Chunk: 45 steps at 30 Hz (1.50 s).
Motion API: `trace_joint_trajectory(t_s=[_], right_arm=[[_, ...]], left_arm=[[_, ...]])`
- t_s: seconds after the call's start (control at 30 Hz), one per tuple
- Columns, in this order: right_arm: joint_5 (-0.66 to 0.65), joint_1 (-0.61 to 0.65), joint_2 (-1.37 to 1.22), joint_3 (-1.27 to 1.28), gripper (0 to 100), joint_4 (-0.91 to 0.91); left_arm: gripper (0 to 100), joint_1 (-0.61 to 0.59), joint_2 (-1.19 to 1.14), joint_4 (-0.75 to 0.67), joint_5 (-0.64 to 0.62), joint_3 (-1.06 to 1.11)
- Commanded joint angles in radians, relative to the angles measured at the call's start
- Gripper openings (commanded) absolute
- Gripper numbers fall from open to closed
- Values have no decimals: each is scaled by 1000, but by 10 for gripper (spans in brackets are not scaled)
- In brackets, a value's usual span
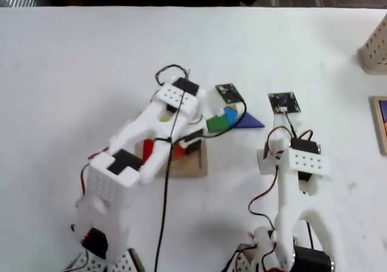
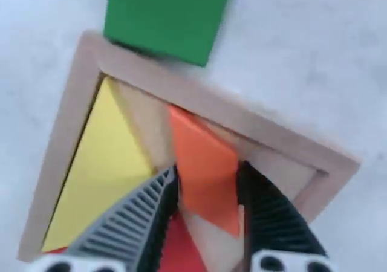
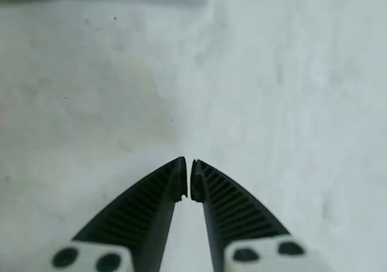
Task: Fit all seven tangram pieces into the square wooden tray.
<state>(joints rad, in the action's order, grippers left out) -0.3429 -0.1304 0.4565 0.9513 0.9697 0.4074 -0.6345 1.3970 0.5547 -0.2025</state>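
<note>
White desk (image 1: 72,60) bears a wooden tray (image 2: 242,118) holding a yellow piece (image 2: 97,181) and a red piece (image 2: 178,254). Left hand (image 2: 207,170) grips the orange piece (image 2: 202,142) inside it. Right hand (image 3: 187,163) is closed, empty.

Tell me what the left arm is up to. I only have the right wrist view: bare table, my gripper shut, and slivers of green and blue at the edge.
Observer: The left gripper is over the wooden tray, shut on an orange piece that lies inside it.
Operator: Anything else in the tray?
Observer: A yellow triangle lies along one inner wall, and a red piece shows below the gripper.
Operator: And that green sliver?
Observer: It is a green piece outside the tray, right at its rim.
Operator: The blue one?
Observer: A blue triangle lies on the table just beyond the green piece, away from the tray.
</note>
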Motion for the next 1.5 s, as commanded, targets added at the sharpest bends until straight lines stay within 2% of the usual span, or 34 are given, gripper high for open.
trace_joint_trajectory(t_s=[0.0,0.1,0.17,0.3,0.57,0.7,0.77,0.9,1.13,1.3,1.47], right_arm=[[-12,12,22,-5,20,-12],[-12,12,22,-5,20,-12],[-12,12,22,-5,20,-15],[-12,10,22,-3,20,-25],[-12,7,22,-3,20,-25],[-12,8,22,-3,20,-25],[-12,8,22,-3,20,-25],[-12,8,22,-3,20,-24],[-12,10,22,-2,20,-24],[-12,10,22,-2,20,-24],[-12,10,22,-2,20,-25]], left_arm=[[148,-10,-13,20,15,40],[5,-5,-13,15,8,37],[36,10,-12,20,6,38],[20,25,18,20,-18,37],[20,19,262,87,-61,48],[20,15,274,106,-181,51],[20,5,280,69,-239,77],[20,-48,285,-114,-370,153],[20,-173,285,-328,-379,222],[20,-216,285,-345,-302,227],[20,-206,285,-336,-431,265]])
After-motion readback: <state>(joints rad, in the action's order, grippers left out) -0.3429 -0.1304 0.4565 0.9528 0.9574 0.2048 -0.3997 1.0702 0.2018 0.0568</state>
